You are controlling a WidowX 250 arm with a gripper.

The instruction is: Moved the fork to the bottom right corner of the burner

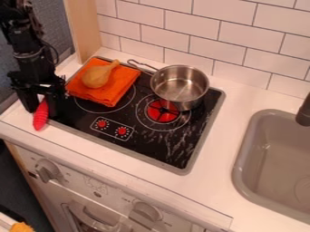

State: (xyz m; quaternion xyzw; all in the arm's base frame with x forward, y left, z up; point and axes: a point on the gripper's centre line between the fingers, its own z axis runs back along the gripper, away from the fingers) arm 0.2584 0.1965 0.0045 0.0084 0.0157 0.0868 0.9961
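The gripper (pixel 42 111) stands with fingers parted either side of the red fork (pixel 41 119), by the stovetop's (pixel 143 147) near left corner; contact is hard to judge. It should handle light and stiff (perhaps slippery), best pinched mid-handle.

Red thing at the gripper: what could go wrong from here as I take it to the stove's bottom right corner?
The red thing might slip: the gripper hides its upper end, so I can't confirm a secure hold. It also sits near the counter's front left, where a nudge could send it over. Swinging wide across the stove could clip the saucepan.
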